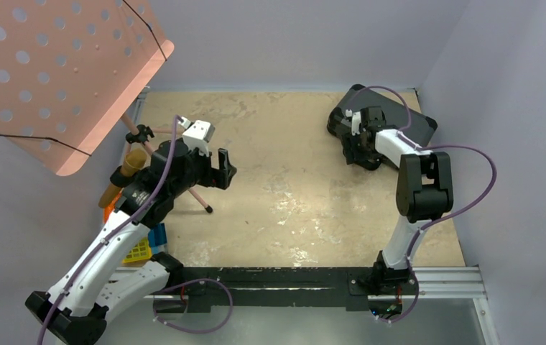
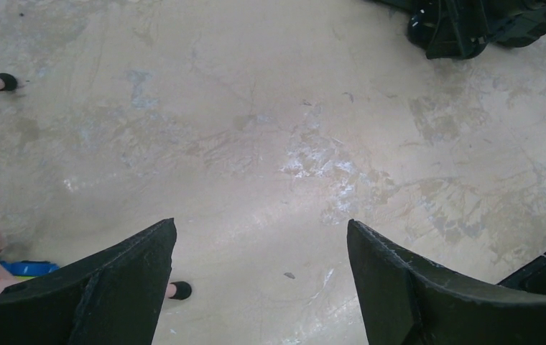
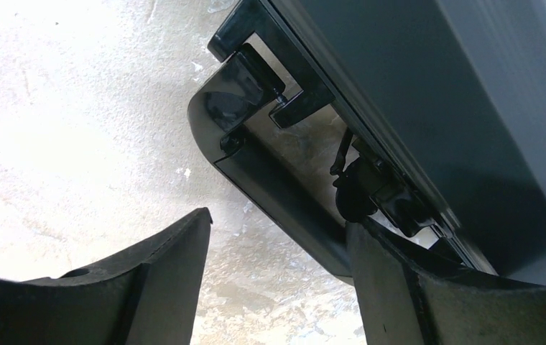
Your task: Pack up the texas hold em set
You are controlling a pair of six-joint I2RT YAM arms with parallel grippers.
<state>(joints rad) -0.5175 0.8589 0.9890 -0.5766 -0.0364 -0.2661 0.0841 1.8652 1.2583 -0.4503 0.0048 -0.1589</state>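
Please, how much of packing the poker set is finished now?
Looks done: the black hard briefcase lies shut at the far right of the tan tabletop, no chips or cards in sight. In hand: the right gripper, jaws open, is at the case's curved black handle; the left gripper hangs open over the tabletop. Left: maybe fastening it; I cannot tell.

Black briefcase (image 1: 419, 123) lies shut (handle (image 3: 270, 187) sideways) at far right.
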